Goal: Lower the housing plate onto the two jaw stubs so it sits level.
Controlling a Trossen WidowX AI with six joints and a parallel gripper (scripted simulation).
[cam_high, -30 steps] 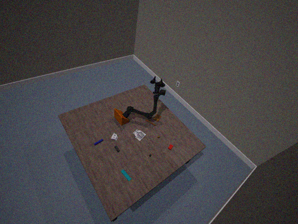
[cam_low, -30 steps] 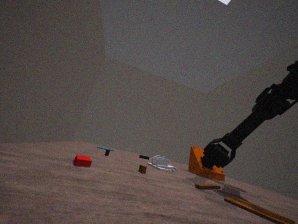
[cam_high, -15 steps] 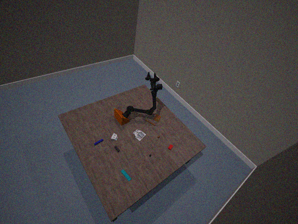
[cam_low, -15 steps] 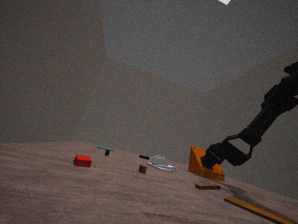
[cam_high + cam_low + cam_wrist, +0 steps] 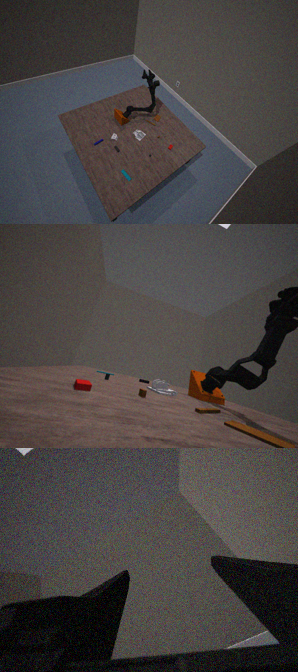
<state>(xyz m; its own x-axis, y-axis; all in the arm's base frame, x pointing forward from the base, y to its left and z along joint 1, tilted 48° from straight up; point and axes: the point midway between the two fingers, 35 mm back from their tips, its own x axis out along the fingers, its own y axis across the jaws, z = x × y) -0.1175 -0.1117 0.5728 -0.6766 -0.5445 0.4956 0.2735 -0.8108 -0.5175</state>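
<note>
My gripper (image 5: 146, 70) (image 5: 168, 567) is open and empty, raised high above the back corner of the table, away from the parts. A pale ribbed piece (image 5: 139, 138) (image 5: 161, 388) lies mid-table, with thin curved ribs standing on a flat base. A small white piece (image 5: 116, 139) with dark spots lies beside it in the top view. A teal plate (image 5: 126, 175) (image 5: 104, 373) lies near the front. I cannot tell which parts are the housing plate, jaws, pins or stubs, or whether any plate sits level and closed.
On the table (image 5: 100, 175) are a red block (image 5: 170, 147) (image 5: 83, 385), a dark block (image 5: 117, 149) (image 5: 144, 381), a tiny dark cube (image 5: 150, 155), a blue bar (image 5: 98, 142) and several orange-brown pieces. The orange wedge (image 5: 120, 118) (image 5: 196, 385) stands at the arm's base.
</note>
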